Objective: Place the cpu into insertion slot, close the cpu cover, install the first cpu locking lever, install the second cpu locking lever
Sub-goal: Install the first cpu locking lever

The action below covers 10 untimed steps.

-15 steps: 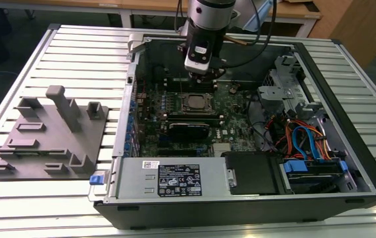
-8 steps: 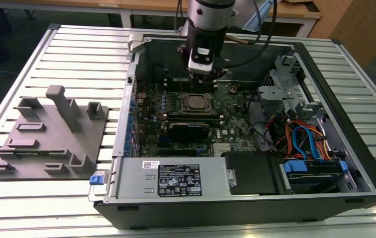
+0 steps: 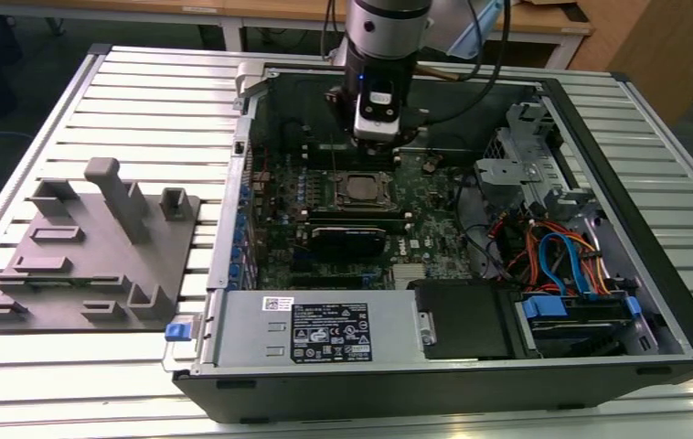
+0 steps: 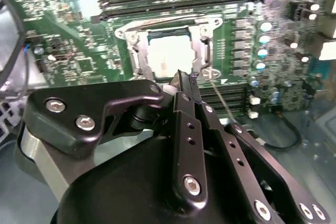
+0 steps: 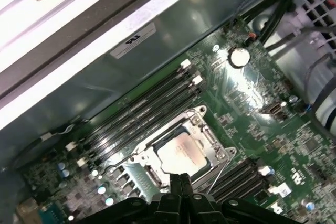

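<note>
Second wrist view: gripper [image 4: 184,76] fingers together, holding nothing, tip just beside the locking lever [image 4: 221,100]; cpu [image 4: 169,56] already seated, so I'd push slow.

Arm [image 3: 386,27] vertical, gripper [image 3: 375,123] closed, empty.
Arm hangs straight down at the far side of the scene, roughly mid-width in the exterior view, wrist in line with it. Gripper points down; in both wrist views its fingers [image 5: 175,184] [image 4: 184,93] sit pressed together tip to tip, nothing between them.
</note>
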Each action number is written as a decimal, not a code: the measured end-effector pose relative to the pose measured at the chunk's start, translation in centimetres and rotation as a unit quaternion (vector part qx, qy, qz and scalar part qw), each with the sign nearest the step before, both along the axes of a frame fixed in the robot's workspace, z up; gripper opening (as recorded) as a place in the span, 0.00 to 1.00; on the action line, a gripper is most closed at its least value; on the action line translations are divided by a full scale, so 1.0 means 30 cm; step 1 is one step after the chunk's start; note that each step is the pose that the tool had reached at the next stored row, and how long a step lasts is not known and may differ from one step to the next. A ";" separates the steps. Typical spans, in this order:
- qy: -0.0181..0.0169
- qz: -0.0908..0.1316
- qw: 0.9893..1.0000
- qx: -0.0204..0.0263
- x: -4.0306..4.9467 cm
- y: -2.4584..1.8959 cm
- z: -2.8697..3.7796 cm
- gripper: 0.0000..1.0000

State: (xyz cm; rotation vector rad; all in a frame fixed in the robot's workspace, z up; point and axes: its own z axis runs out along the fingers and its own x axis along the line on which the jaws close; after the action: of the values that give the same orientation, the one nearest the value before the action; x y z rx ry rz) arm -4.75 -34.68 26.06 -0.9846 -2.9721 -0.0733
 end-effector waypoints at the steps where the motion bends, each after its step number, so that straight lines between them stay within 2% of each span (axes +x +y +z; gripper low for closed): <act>1: -0.005 0.001 1.000 0.000 0.000 0.000 -0.001 0.11; 2: -0.008 0.005 1.000 0.000 0.000 0.000 -0.002 0.11; 3: -0.010 0.012 1.000 0.000 0.000 0.000 -0.002 0.11; 6: -0.010 0.038 0.999 0.000 0.000 0.000 -0.005 0.11; 10: -0.010 0.074 0.997 0.001 0.000 0.000 -0.010 0.11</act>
State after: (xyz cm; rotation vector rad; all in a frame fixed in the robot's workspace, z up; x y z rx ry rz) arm -4.76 -34.68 25.77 -0.7637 -3.0510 -0.0841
